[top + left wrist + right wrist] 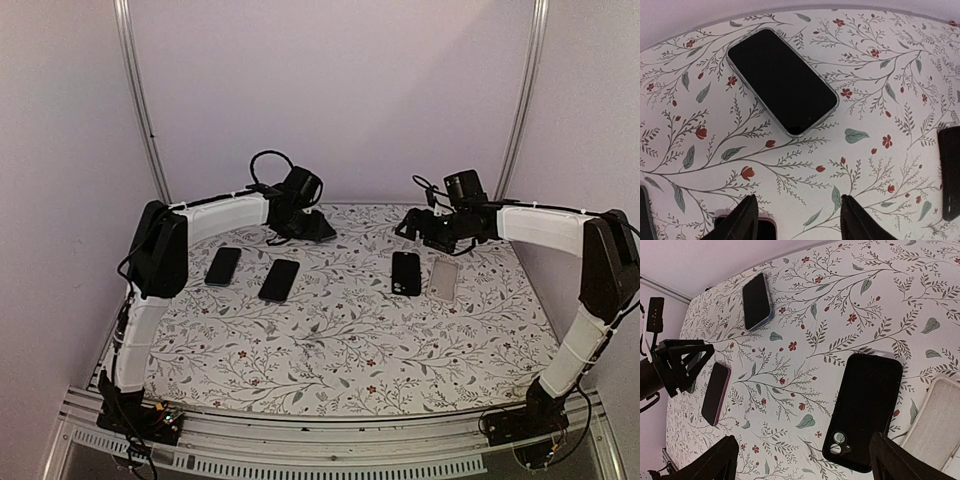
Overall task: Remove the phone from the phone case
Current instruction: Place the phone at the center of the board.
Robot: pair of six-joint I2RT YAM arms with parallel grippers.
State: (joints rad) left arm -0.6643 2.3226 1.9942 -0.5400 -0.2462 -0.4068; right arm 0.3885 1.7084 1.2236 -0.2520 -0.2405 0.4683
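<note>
Over on one side the left gripper (799, 207) hovers with jaws spread and empty above the white flower-printed counter (880, 65), a dark-screened phone in a grey-rimmed case (782, 82) lying ahead of it. The right gripper (804, 442) hangs with jaws wide too, gripping nothing. Beneath it the empty black phone (865, 412) case, camera holes showing, lies just beside the empty clear plastic phone case (935, 425)

The left arm (225, 215) and right arm (545, 228) wear long white links joined by bulky black housings at elbows and wrists. A thin black cable (268, 160) loops at upper centre-left of the top view. Black bases (135, 418) sit in the bottom corners. The left gripper (799, 200) and right gripper (802, 437) end in matte black wedge fingers.
</note>
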